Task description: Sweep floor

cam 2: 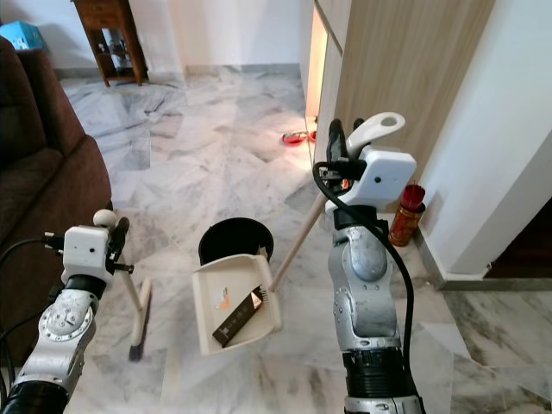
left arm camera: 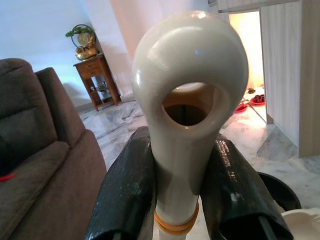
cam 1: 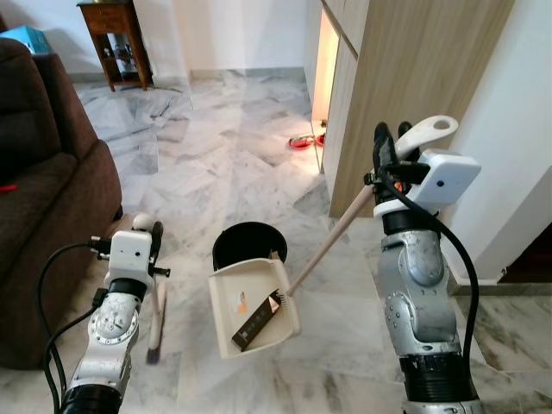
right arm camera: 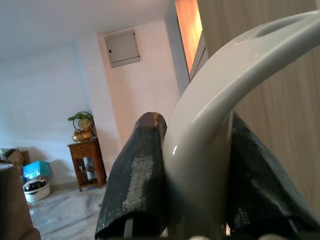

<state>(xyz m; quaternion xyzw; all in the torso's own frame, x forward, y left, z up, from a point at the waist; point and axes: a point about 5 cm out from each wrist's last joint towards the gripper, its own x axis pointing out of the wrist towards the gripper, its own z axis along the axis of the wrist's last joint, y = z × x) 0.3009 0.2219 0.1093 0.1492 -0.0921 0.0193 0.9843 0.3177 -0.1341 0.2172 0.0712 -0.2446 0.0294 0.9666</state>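
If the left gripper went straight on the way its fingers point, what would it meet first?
Probably nothing near: the left gripper, shut on the cream loop-ended broom handle, aims over open marble floor toward the far wall; depth is unclear.

Bright, even daylight across the marble floor (cam 1: 224, 129), soft sheen, no harsh glare. Warm orange glow spilling from the lit gap in the wooden cabinet (cam 1: 326, 60). Head views sharp, slight stretch toward the edges. Wrist views fairly clear up close: broom handle (left arm camera: 190, 100) and dustpan handle (right arm camera: 210, 125) in focus, backgrounds readable.
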